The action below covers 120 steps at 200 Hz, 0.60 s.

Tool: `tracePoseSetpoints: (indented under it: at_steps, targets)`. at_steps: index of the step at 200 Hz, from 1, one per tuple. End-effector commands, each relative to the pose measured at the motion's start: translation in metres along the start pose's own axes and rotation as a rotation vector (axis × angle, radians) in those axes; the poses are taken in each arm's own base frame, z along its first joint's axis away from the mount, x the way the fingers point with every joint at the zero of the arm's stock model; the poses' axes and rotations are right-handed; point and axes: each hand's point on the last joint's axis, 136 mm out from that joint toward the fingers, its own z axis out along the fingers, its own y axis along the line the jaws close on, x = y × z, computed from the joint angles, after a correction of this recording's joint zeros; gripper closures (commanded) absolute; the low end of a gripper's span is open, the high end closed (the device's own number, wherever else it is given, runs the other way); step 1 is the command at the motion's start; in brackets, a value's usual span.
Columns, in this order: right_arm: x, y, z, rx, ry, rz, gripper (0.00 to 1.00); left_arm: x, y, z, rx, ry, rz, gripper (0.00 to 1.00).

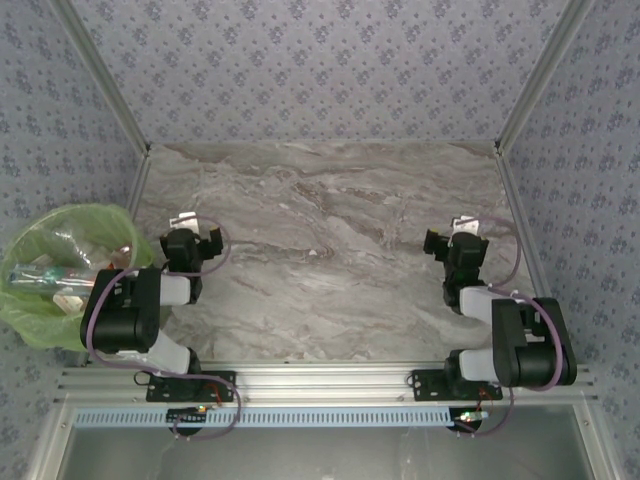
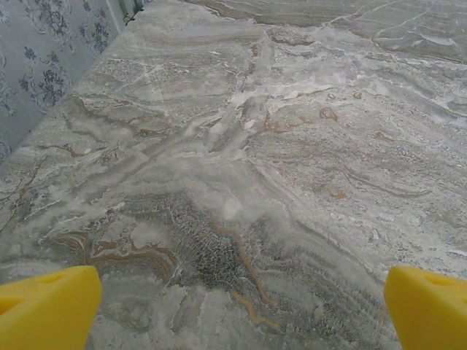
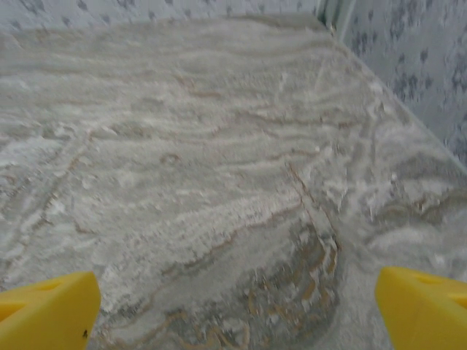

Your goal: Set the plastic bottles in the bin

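The left claw point(image 1: 193, 224) and right claw point(image 1: 466, 226) hang wide and empty over the table point(image 1: 330, 200), while the plastic bottles point(image 1: 48, 274) lie in the bin point(image 1: 28, 322) off its left edge, so the task looks done, needing no further pick.

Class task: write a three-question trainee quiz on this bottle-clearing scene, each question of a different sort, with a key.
1. True or false: the left gripper is shut on a bottle.
2. Where do the plastic bottles lie? A) in the bin; B) in a far corner; C) standing in a row at the near edge.
3. Fill in: the bin stands beside the ___ arm.
Key: 1 false, its fingers stand wide apart with nothing between them; 2 A; 3 left.
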Motion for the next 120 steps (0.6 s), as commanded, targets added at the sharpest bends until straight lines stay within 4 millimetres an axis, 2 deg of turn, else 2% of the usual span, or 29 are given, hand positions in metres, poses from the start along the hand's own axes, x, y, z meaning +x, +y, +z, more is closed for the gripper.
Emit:
tracePoseSetpoints:
  at_steps: [1, 27, 49, 61, 71, 101, 108, 115, 120]
  targets:
    - [-0.014, 0.008, -0.005, -0.048, -0.13, -0.045, 0.01, -0.017, 0.002, 0.0, -0.004, -0.055, -0.03, 0.01]
    - [-0.002, 0.019, -0.002, -0.109, -0.143, -0.071, 0.01, -0.017, 0.002, 0.001, -0.003, -0.054, -0.03, 0.01]
    - [0.005, 0.014, 0.015, -0.064, -0.047, -0.068, 0.01, -0.018, 0.002, 0.0, -0.003, -0.056, -0.03, 0.01]
    - [0.0, 0.014, 0.03, -0.049, -0.006, -0.055, 0.02, -0.018, 0.002, 0.0, -0.003, -0.056, -0.03, 0.01]
    - [0.002, 0.009, 0.03, -0.067, 0.012, -0.03, 0.01, -0.018, 0.002, 0.0, -0.003, -0.056, -0.03, 0.01]
    - [0.003, 0.01, 0.03, -0.056, 0.012, -0.038, 0.01, -0.018, 0.002, 0.0, -0.004, -0.056, -0.031, 0.01]
    - [0.003, 0.014, 0.03, -0.088, 0.012, -0.038, 0.01, -0.018, 0.002, 0.0, -0.003, -0.056, -0.03, 0.01]
    - [0.003, 0.032, 0.03, -0.218, 0.024, -0.057, 0.01, -0.017, 0.002, 0.001, -0.004, -0.055, -0.03, 0.01]
    - [0.002, 0.034, 0.029, -0.251, 0.028, -0.058, 0.01, -0.017, 0.002, 0.0, -0.004, -0.055, -0.03, 0.01]
